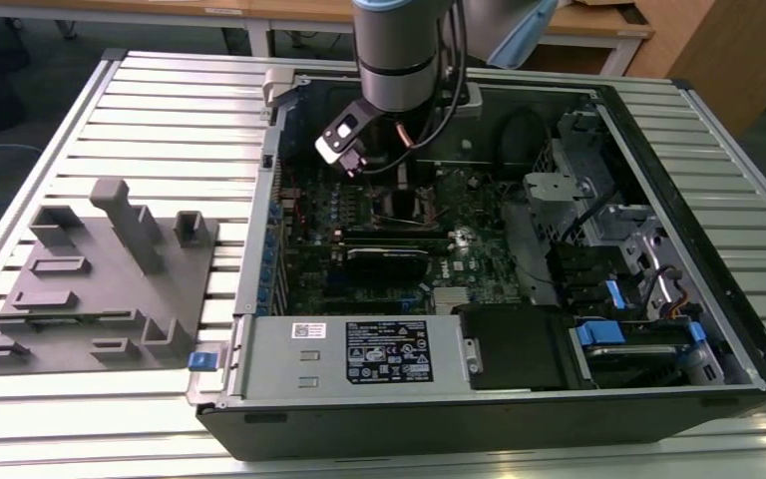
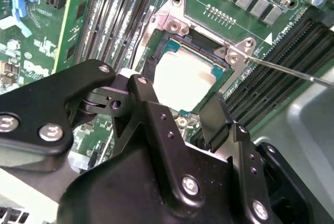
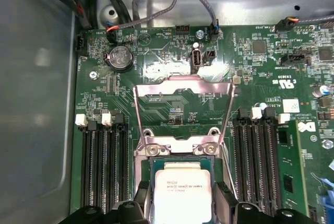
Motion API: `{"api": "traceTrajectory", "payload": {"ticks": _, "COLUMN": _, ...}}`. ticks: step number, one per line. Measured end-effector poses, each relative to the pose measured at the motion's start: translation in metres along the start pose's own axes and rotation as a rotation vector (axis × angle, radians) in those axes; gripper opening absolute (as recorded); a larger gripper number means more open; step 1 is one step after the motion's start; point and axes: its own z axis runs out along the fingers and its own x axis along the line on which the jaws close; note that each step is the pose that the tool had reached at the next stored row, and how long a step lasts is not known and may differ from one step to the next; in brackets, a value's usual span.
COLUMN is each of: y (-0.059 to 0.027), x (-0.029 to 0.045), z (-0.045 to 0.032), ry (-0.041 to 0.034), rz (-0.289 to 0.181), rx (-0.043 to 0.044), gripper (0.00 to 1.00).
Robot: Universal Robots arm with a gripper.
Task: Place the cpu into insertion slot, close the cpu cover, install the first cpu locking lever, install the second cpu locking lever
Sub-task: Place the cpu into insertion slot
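Note:
In both wrist views the cpu point(image 3: 182, 195) point(image 2: 182, 78), a square chip with a silver-grey top, lies flat in the insertion slot point(image 2: 183, 42) on the green motherboard. My gripper point(image 3: 182, 208) point(image 2: 182, 91) is down over it. One black finger point(image 3: 142, 205) point(image 2: 146, 91) and the other black finger point(image 3: 225, 204) point(image 2: 215, 112) stand part open on opposite sides of the chip. The cpu cover point(image 3: 156, 94), a silver frame with a large window, stands swung open behind the slot. A thin locking lever point(image 2: 292, 70) sticks out free beside the socket. In the exterior view the arm point(image 1: 397, 60) reaches down into the open computer case.
Long black memory slots point(image 3: 104, 166) point(image 3: 258, 156) flank the socket on both sides. A labelled power supply box point(image 1: 390, 351) sits at the case's front, with drive bays point(image 1: 622, 249) to the exterior view's right. A grey fixture block point(image 1: 97, 269) rests on the slatted table beside the case.

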Motion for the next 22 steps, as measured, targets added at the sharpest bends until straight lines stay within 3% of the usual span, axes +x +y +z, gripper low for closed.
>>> {"api": "traceTrajectory", "payload": {"ticks": 8, "y": 0.0013, "x": 0.0, "z": -0.0085, "ry": 0.0001, "rz": 0.0, "rx": 0.0, "gripper": 0.6}}
{"api": "traceTrajectory", "payload": {"ticks": 18, "y": 0.0014, "x": 0.0, "z": -0.0094, "ry": 0.0001, "rz": 0.0, "rx": 0.0, "gripper": 0.6}}
{"api": "traceTrajectory", "payload": {"ticks": 21, "y": 0.0014, "x": 0.0, "z": -0.0096, "ry": 0.0001, "rz": 0.0, "rx": 0.0, "gripper": 0.53}}
{"api": "traceTrajectory", "payload": {"ticks": 22, "y": 0.0014, "x": 0.0, "z": -0.0097, "ry": 0.0, "rz": 0.0, "rx": 0.0, "gripper": 0.46}}
